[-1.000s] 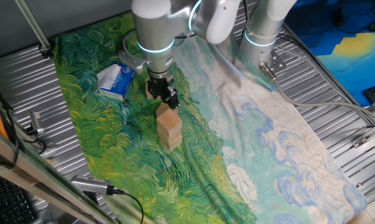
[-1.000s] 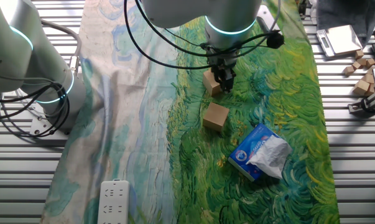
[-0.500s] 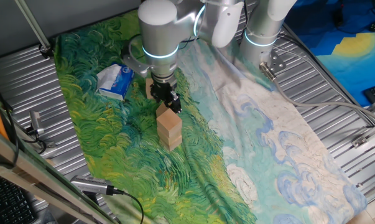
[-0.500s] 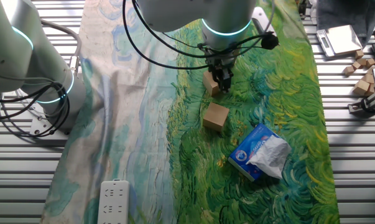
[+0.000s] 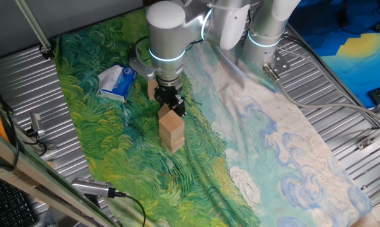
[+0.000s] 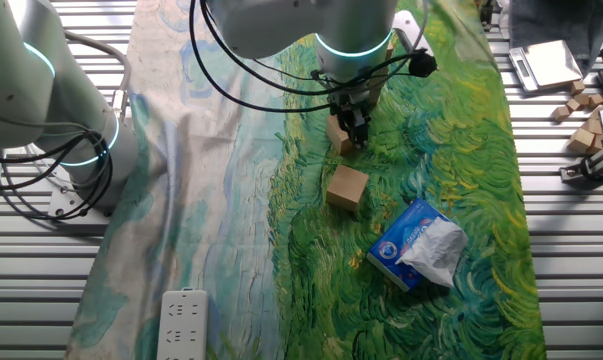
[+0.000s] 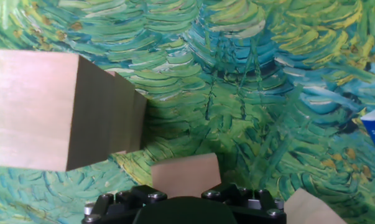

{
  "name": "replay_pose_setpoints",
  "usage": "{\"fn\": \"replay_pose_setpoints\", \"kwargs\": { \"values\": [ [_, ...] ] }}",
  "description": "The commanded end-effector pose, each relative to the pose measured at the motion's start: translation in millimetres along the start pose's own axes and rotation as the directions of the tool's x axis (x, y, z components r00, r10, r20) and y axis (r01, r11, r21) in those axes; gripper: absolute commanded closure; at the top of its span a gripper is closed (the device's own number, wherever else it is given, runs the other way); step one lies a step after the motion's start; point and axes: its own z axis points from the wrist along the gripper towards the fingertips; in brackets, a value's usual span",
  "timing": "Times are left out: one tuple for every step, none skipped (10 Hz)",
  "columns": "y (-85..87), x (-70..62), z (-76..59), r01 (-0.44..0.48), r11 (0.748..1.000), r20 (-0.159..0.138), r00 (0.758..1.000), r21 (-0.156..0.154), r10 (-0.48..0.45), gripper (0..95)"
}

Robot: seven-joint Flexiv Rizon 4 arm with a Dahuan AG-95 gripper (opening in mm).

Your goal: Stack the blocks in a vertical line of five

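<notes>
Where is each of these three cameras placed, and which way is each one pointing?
One fixed view: high at one side, looking down on the block stack; arm and claw show.
The other fixed view: high on the opposite side, over the same stack and the blue-and-white packet; arm shows.
Hand view: on the hand, facing the cloth; only the claw's base shows.
All three share the stack.

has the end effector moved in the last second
Yes. In one fixed view the end effector has shifted slightly right, closer to the block stack and away from the blue-and-white packet.
</notes>
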Motion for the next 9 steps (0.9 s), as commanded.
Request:
{"fn": "replay_pose_setpoints", "kwargs": {
  "values": [
    [-0.7, 0.5, 0.0, 0.016, 1.0, 0.011, 1.0, 0.005, -0.016, 38.0],
    [-1.2, 0.5, 0.7, 0.018, 1.0, 0.015, 1.0, 0.006, -0.018, 38.0],
    [-1.3, 0.4, 1.0, 0.017, 1.0, 0.018, 1.0, 0.008, -0.017, 38.0],
    [-1.3, 0.4, 1.1, 0.016, 1.0, 0.02, 1.0, 0.008, -0.016, 38.0],
    [-1.4, 0.5, 1.0, 0.013, 1.0, 0.02, 1.0, 0.01, -0.013, 57.0],
    [-1.3, 0.4, 0.7, -0.002, 1.0, 0.021, 1.0, 0.009, 0.002, 95.0],
    [-1.1, 0.1, -0.4, 0.003, 1.0, 0.012, 1.0, 0.006, -0.003, 95.0],
    [-0.9, -0.5, -1.5, 0.006, 1.0, 0.006, 1.0, 0.007, -0.006, 95.0],
    [-0.9, -3.2, -5.5, 0.009, 1.0, -0.002, 1.0, 0.002, -0.009, 95.0]
  ]
}}
